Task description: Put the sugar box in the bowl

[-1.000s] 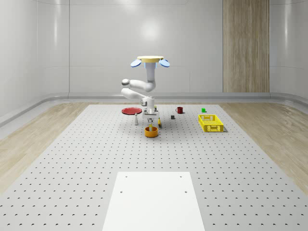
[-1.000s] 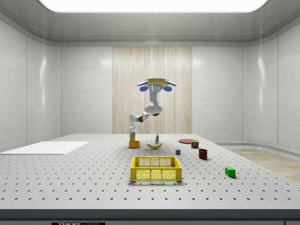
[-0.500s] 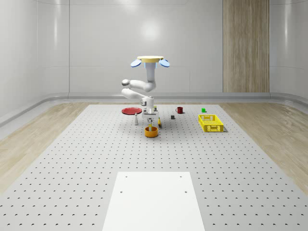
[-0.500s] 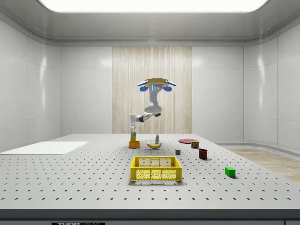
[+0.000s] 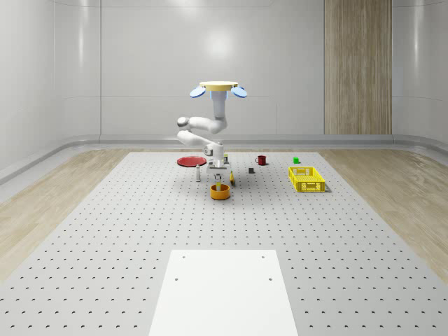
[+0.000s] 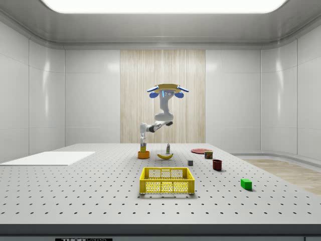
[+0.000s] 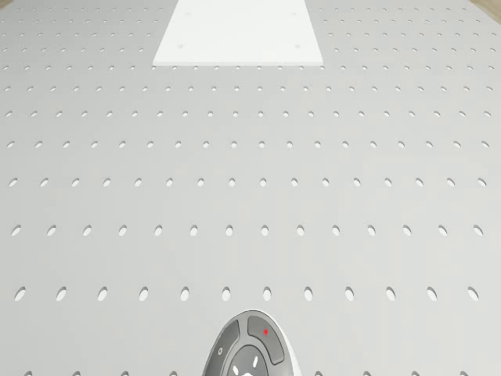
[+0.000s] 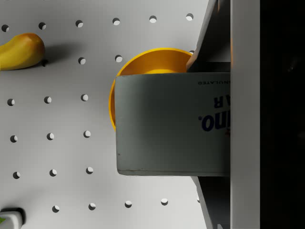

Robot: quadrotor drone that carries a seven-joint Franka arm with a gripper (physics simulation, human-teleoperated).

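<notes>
The drone point(image 5: 218, 87) hovers above the table behind the orange bowl point(image 5: 220, 192), and its arm reaches down and forward. My gripper point(image 5: 220, 176) hangs straight over the bowl, shut on the sugar box point(image 5: 220, 184). The box's lower end sits at the bowl's rim. In the side view the gripper point(image 6: 143, 142) holds the box point(image 6: 143, 148) upright just over the bowl point(image 6: 144, 155). In the wrist view the grey face of the sugar box point(image 8: 162, 129) lies between the fingers point(image 8: 209, 38) of the gripper point(image 8: 195, 124) and covers most of the bowl point(image 8: 138, 67).
A banana point(image 5: 232, 181) and a small bottle point(image 5: 198, 172) lie close behind the bowl. Farther back are a red plate point(image 5: 190, 161), a red mug point(image 5: 261, 159) and a green cube point(image 5: 296, 160), and a yellow crate point(image 5: 306, 179) stands off to the right, about level with the banana. A white panel point(image 5: 224, 294) lies in front.
The arm's elbow has shifted a little and the gripper with the box has edged slightly toward the side view's right. It stays over the bowl and the drone holds its place.
</notes>
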